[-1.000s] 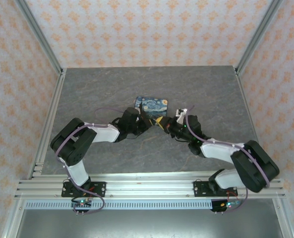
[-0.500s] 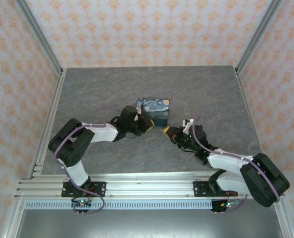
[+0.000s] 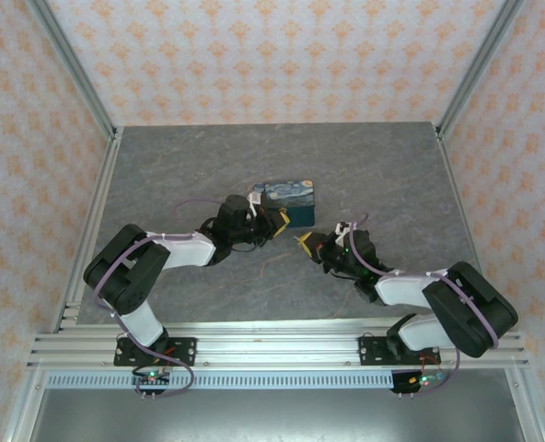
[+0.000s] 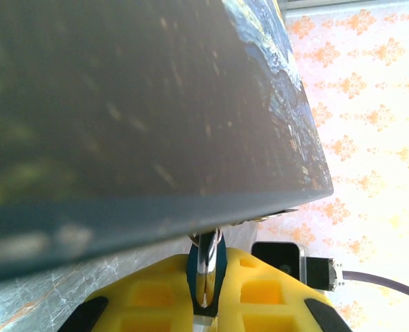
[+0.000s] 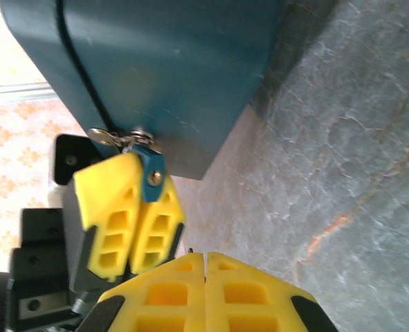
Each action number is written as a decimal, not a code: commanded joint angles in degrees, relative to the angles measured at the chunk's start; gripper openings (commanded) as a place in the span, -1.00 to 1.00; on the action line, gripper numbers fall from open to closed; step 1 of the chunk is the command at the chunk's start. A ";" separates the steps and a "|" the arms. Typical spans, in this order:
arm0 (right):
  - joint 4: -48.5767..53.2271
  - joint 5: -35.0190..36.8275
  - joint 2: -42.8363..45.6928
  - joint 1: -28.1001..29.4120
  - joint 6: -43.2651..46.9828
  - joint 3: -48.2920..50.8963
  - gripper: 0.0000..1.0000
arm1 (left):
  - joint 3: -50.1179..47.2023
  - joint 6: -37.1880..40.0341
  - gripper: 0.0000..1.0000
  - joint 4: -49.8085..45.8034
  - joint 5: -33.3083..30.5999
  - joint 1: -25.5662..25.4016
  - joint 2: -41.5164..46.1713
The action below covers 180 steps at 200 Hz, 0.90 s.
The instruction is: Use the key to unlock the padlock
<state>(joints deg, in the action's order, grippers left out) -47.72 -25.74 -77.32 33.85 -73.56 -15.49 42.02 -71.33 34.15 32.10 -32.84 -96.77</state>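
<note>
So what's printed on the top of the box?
A swirling blue-and-yellow starry-night painting covers the top of the box; it shows best in the top external view.

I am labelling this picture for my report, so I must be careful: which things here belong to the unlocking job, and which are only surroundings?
Belong to the job:
box, lying on the table
padlock, clamped in the left hand at the box's side
right hand, shut, holding nothing

Only surroundings:
grey table
metal frame
patterned walls

Box (image 5: 163, 76) side: matt teal. Padlock (image 4: 206, 270): shiny metal, blue casing. Left gripper fingers (image 5: 115, 207): matt yellow plastic. Table (image 5: 343, 173): grey stone-look.
</note>
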 commanded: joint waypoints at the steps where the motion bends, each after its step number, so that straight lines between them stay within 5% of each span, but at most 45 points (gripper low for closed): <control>1: -4.00 3.35 -0.35 0.26 -2.86 -2.18 -1.00 | -0.89 -2.29 -1.00 6.40 -1.31 0.45 1.66; 180: -5.62 5.81 -6.69 1.14 -4.49 -7.11 -1.00 | -2.64 -4.34 -1.00 11.14 -1.62 0.41 1.40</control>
<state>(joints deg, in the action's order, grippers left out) -50.63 -21.28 -83.33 34.63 -77.58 -20.69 39.90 -75.20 41.69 31.05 -32.84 -96.77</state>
